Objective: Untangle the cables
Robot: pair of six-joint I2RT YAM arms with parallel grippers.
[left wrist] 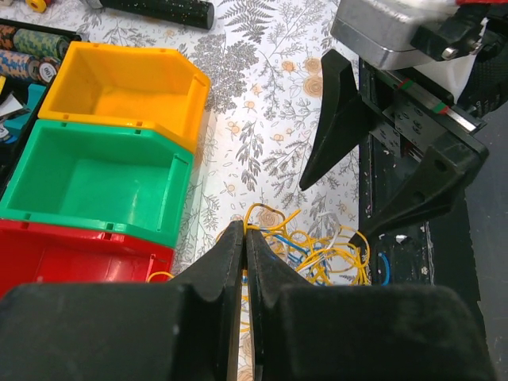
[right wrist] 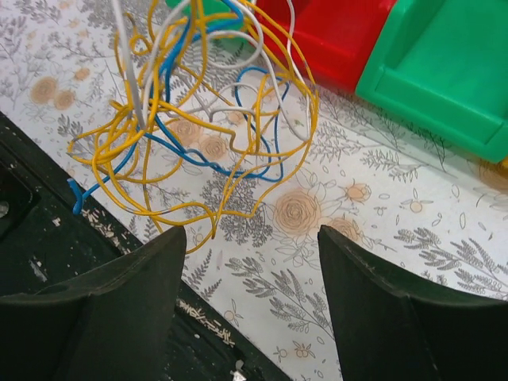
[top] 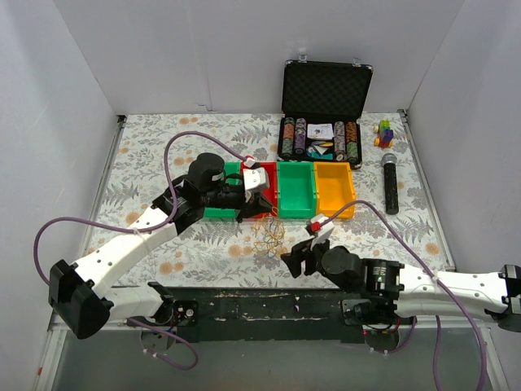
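Note:
The cables (top: pixel 269 234) are a small tangle of thin yellow, blue and white wires hanging from my left gripper above the floral cloth, just in front of the red bin. In the right wrist view the cables (right wrist: pixel 198 119) fill the upper left, with some strands rising out of the top of the frame. My left gripper (left wrist: pixel 244 230) is shut, with a yellow strand pinched at its tips; the rest of the tangle (left wrist: pixel 325 254) hangs just beyond. In the top view the left gripper (top: pixel 247 212) is over the tangle's far edge. My right gripper (right wrist: pixel 254 238) is open and empty, just short of the tangle (top: pixel 298 259).
Red (top: pixel 262 195), green (top: pixel 295 191) and orange (top: pixel 334 191) bins stand in a row behind the cables, with another green bin (top: pixel 221 213) under the left arm. An open case of poker chips (top: pixel 321 122), a microphone (top: pixel 390 183) and a small toy (top: pixel 384 133) are at the back right. A black base plate (top: pixel 260 305) runs along the near edge.

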